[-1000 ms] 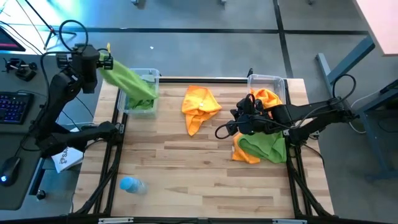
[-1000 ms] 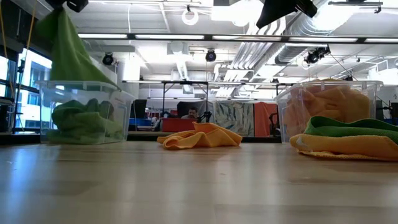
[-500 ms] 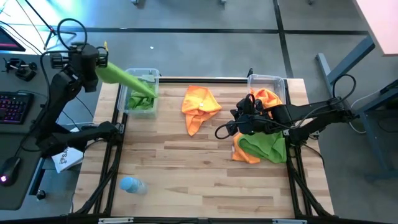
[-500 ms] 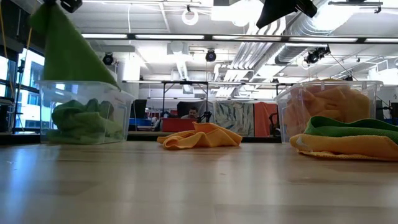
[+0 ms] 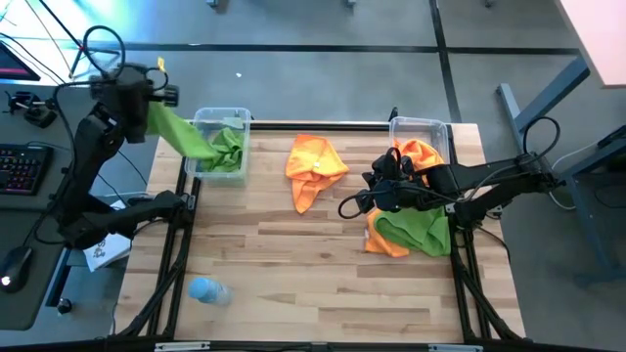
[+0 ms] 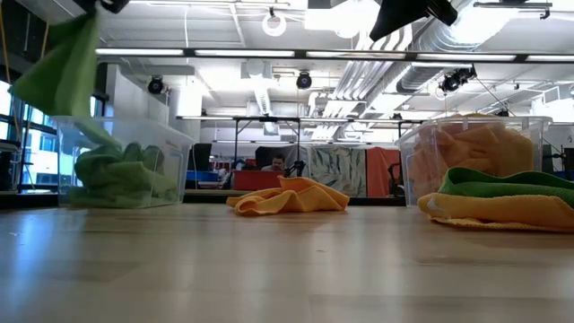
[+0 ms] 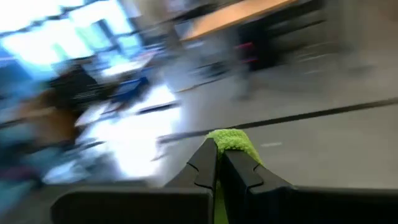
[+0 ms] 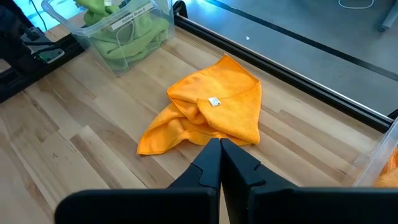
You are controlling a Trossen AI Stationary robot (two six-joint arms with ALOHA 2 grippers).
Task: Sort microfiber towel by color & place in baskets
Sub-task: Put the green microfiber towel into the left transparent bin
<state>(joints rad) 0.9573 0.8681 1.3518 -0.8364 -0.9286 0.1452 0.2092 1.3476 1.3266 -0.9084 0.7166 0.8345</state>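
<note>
My left gripper (image 5: 156, 94) is raised beyond the table's far left corner and is shut on a green towel (image 5: 186, 137). The towel slants down into the left basket (image 5: 223, 115), which holds more green cloth (image 6: 121, 175). My right gripper (image 5: 375, 191) is shut on nothing and hovers over the table's right half, (image 8: 220, 155) in its wrist view. It is between a loose orange towel (image 5: 315, 166) and a green-on-orange pile (image 5: 416, 230). The right basket (image 5: 421, 125) holds orange towels (image 6: 475, 152). My left gripper pinches a bunched bit of the green towel (image 7: 230, 142) between its two fingers, and a small tuft shows past the fingertips. The towel hangs below and slants toward the left basket (image 6: 63, 72). Its lower end (image 6: 100, 136) trails over the rim onto the green cloth inside.
A small pale blue bottle (image 5: 207, 290) lies near the table's near left corner. Bare wood spreads across the near half of the table (image 5: 313, 284). A desk with a keyboard (image 5: 22, 166) stands left of the table, close to my left arm.
My left gripper, still shut on the green towel, has stayed about where it was. The hanging towel has swung left and drawn out into a narrower strip, while its lower end has stayed in the left basket.
</note>
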